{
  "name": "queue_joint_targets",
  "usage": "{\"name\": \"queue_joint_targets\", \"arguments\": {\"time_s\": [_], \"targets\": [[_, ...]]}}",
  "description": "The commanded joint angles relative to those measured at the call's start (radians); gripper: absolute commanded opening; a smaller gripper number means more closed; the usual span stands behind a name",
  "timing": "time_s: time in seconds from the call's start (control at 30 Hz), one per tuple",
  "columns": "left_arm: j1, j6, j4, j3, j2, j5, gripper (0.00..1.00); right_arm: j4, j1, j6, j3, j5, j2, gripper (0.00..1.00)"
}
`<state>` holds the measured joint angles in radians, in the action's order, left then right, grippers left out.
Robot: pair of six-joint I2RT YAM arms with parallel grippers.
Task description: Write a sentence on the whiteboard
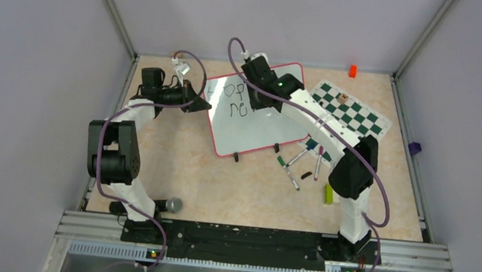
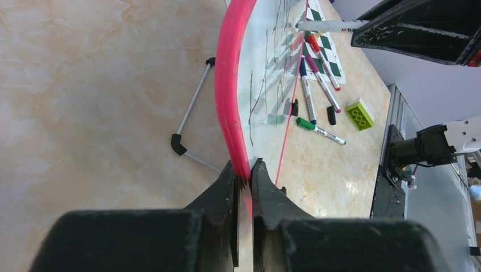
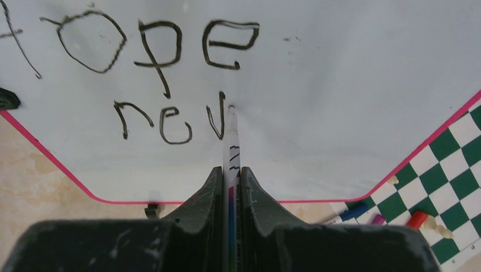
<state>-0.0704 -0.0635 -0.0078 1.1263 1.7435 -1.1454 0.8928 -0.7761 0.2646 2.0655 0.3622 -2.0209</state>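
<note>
Clearly, from above the whiteboard [image 1: 252, 127] stands propped and light on the worktop [image 1: 220, 187], so the left gripper [image 2: 244, 175] rightly has its jaws clamped on the stiff pink rim, while the right gripper [image 3: 231, 175] has its jaws clamped on a slim marker [image 3: 232, 147], its tip at the sentence [image 3: 164, 122] on the glossy, slippery face.

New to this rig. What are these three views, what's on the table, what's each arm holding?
Two small robot arms sit side by side at the table's near edge. The overhead view looks down from behind them; the other two views come from a camera on each wrist.

The left gripper is shut on the pink rim of the whiteboard, steadying it. The right gripper is shut on a marker, its tip on the board at the "v" of the sentence, which reads "hope nev".

Also on the table: a chess mat, loose markers, a green block, an orange block.
</note>
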Motion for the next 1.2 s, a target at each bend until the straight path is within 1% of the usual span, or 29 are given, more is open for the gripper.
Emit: {"name": "queue_joint_targets", "arguments": {"time_s": [0.0,0.17,0.33,0.43,0.53,0.8,1.0,1.17], "targets": [[0.032,0.145,-0.031,-0.016,0.034,0.135,0.00,-0.083,0.015,-0.002,-0.116,-0.002,0.151,0.00],[0.031,0.145,-0.030,-0.016,0.035,0.136,0.00,-0.193,0.015,-0.001,-0.280,-0.003,0.247,0.00],[0.031,0.147,-0.030,-0.018,0.033,0.136,0.00,-0.295,0.015,0.009,-0.394,0.020,0.296,0.00],[0.031,0.147,-0.031,-0.017,0.032,0.135,0.00,-0.387,0.015,-0.032,-0.452,-0.026,0.325,0.00],[0.031,0.147,-0.031,-0.016,0.034,0.134,0.00,-0.397,0.016,-0.029,-0.455,-0.028,0.323,0.00],[0.031,0.147,-0.030,-0.018,0.034,0.134,0.00,-0.402,0.015,-0.051,-0.437,0.045,0.279,0.00],[0.031,0.148,-0.030,-0.017,0.035,0.134,0.00,-0.390,0.015,-0.055,-0.428,0.045,0.261,0.00],[0.032,0.147,-0.031,-0.016,0.035,0.134,0.00,-0.382,0.016,-0.057,-0.412,0.015,0.239,0.00]]}}
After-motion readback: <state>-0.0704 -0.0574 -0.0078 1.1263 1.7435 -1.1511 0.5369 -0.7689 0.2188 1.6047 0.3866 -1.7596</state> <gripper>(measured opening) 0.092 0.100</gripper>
